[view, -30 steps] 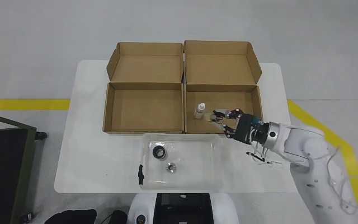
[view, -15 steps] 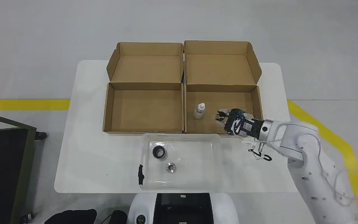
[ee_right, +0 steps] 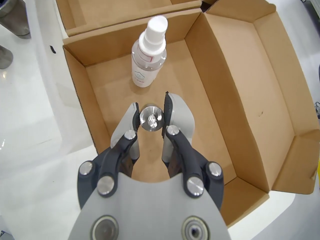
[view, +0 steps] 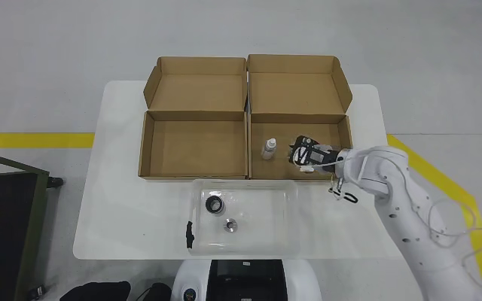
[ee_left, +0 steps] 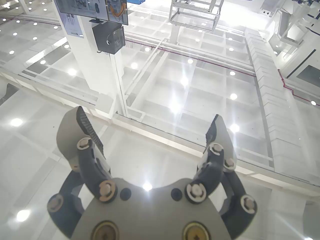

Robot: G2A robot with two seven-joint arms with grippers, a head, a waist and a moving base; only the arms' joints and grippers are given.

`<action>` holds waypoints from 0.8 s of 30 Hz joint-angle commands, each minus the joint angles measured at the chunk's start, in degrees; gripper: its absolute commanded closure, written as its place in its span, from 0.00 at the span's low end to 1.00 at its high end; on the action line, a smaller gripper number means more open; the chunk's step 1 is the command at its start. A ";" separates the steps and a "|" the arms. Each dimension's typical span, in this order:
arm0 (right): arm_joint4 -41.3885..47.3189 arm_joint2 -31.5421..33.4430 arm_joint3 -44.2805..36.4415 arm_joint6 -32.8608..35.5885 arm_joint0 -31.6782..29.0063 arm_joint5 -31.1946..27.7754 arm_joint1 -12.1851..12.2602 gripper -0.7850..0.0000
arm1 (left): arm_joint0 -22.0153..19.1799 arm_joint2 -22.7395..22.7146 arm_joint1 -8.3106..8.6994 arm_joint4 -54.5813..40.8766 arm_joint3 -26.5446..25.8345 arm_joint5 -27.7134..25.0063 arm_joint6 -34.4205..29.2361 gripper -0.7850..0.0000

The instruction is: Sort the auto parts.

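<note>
Right claw [ee_right: 152, 121] is narrowed onto a small round metal part [ee_right: 150, 124], one ribbed pad on each side of it, shiny end face towards the wrist camera. From above, the right claw [view: 300, 156] sits over the right-hand box [view: 340, 135], towards that box's front wall. I cannot tell whether the part touches the cardboard floor or hangs above it.

A spray bottle [ee_right: 149, 51] stands upright in the same box, white cap on, just beyond the claw tips and apart from them. From the top view the bottle [view: 268, 148] is close to the wall shared with the left-hand box [view: 194, 147]. Both boxes have their lids open.

In front of the boxes lies a clear tray [view: 286, 233]. Two parts are in it: a dark cylinder [view: 215, 203] with an open bore, and a smaller silver part [view: 230, 224] near it, the two not touching. The right wrist camera catches the dark cylinder [ee_right: 15, 18] at its edge.

A small black item [view: 189, 235] lies on the worktop just outside the tray's corner.

Left claw [ee_left: 148, 116] is spread wide, nothing between the fingers, pointing up at the hall ceiling.
</note>
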 commanded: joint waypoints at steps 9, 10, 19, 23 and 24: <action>-0.23 -4.60 6.41 2.49 5.51 -0.05 -0.84 1.00 | 0.00 0.00 0.00 0.00 0.00 0.00 0.00 0.00; -0.25 -5.28 6.82 2.82 5.91 -0.11 -0.97 1.00 | 0.00 0.00 0.00 0.00 0.00 0.00 0.00 0.00; 0.07 -9.28 10.10 4.06 9.17 0.72 -1.93 0.86 | 0.00 0.00 0.00 0.00 0.00 0.00 0.00 0.00; 0.00 -10.15 11.04 4.31 10.12 0.39 -2.12 0.76 | 0.00 0.00 0.00 0.00 0.00 0.00 0.00 0.00; 0.04 -10.37 11.22 4.34 10.33 0.33 -2.17 0.72 | 0.00 0.00 0.00 0.00 0.00 0.00 0.00 0.00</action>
